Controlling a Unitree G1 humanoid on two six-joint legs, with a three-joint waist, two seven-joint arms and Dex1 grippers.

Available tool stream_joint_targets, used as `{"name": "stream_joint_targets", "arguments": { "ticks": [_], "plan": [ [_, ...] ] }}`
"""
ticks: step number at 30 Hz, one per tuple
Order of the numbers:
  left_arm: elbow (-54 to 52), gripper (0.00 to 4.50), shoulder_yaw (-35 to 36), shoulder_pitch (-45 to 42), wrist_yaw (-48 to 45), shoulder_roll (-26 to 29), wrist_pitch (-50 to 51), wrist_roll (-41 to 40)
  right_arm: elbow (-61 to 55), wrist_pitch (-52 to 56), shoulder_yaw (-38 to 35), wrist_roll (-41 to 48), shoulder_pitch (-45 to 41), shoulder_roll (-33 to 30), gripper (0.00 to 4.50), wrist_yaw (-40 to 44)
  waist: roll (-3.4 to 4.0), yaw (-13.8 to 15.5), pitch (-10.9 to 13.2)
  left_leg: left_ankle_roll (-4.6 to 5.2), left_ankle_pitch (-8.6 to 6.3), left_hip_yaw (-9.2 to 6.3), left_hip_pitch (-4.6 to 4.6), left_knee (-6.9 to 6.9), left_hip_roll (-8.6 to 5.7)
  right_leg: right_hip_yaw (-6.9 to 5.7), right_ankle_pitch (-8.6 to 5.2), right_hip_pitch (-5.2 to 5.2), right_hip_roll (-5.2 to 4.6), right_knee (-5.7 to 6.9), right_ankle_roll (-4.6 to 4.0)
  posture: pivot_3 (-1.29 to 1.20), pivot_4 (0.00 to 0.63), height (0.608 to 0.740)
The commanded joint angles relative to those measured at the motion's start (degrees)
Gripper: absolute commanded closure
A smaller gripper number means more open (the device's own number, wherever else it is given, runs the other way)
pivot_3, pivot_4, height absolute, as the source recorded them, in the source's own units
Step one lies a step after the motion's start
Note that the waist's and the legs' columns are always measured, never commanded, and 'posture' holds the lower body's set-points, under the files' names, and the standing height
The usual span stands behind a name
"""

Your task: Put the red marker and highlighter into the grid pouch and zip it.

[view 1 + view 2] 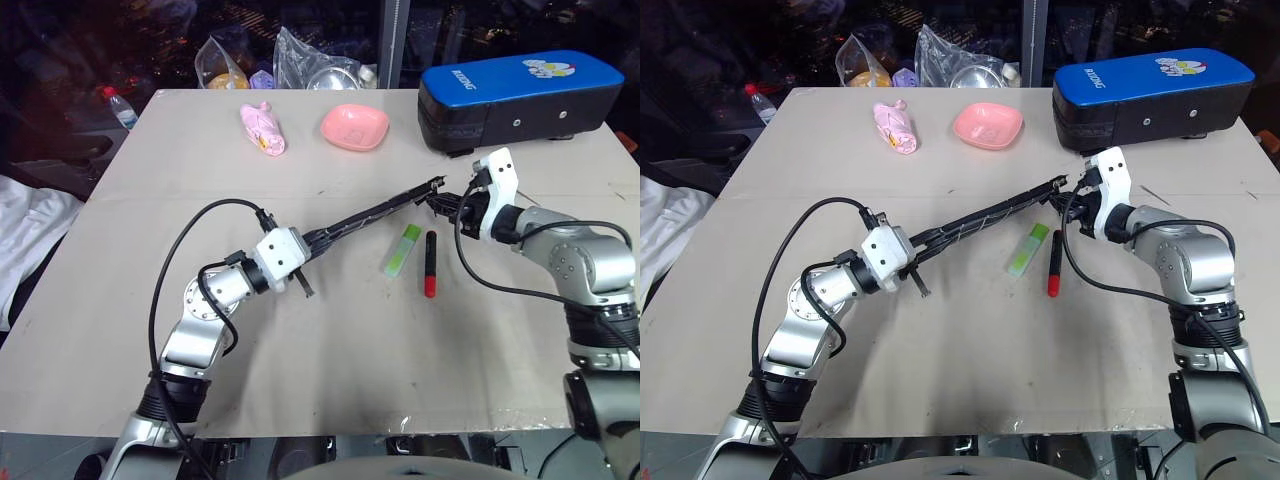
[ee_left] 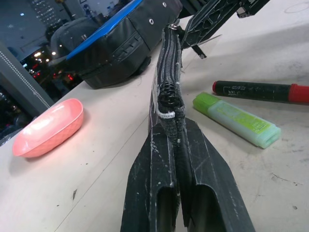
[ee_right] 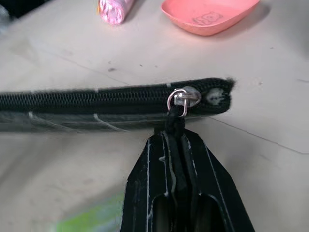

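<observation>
Right wrist view has the right gripper (image 3: 175, 126) pinched shut on the black zipper pull (image 3: 175, 121), its cord visible from the metal ring down to the fingers. Left gripper (image 2: 176, 128) is clamped on the other end of the grid pouch (image 1: 370, 216), which hangs edge-on, stretched taut above the table (image 1: 120, 300), so its faces are hard to see. Under it lie the green highlighter (image 1: 401, 249) and red marker (image 1: 430, 263), side by side. Farther back sit a pink dish (image 1: 355, 126) and a blue case (image 1: 520, 95).

Grid pouch (image 3: 96, 104) blk w/ white lines; highlighter (image 1: 402, 249) lt green; red marker (image 1: 430, 263) blk, red end.
</observation>
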Motion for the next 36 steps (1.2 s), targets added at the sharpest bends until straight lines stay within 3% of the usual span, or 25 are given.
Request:
{"name": "stream_joint_targets", "arguments": {
  "ticks": [1, 12, 36],
  "plan": [
    [-0.8, 4.50, -0.3, -0.4, 1.0, -0.4, -1.7, 1.4, -5.2, -5.7, 4.6, -4.6, -0.4, -3.6, 4.48, 4.1, 0.01, 0.0, 0.0, 0.00, 0.00, 0.00, 0.00, 0.00, 0.00, 0.00, 0.00, 0.00, 0.00, 0.00, 0.00, 0.00, 0.150, 0.737],
    [-0.6, 4.50, -1.4, -0.6, 2.6, -1.9, -2.5, 3.5, -8.1, -13.1, 12.0, -12.0, -2.1, -5.6, 4.48, 9.5, -0.01, 0.0, 0.0, -0.01, 0.00, -0.01, 0.00, 0.01, 0.01, -0.01, 0.00, 0.00, 0.02, 0.01, 0.00, 0.00, 0.150, 0.737],
    [0.0, 4.50, -2.5, -0.1, 2.9, -2.9, -3.3, 4.7, -13.2, -17.3, 20.3, -17.7, -6.8, -0.4, 4.48, 18.7, -0.01, 0.0, 0.0, -0.02, 0.01, -0.03, 0.01, 0.05, 0.01, -0.21, 0.00, 0.00, 0.01, 0.05, 0.00, 0.00, 0.150, 0.737]
  ]
}}
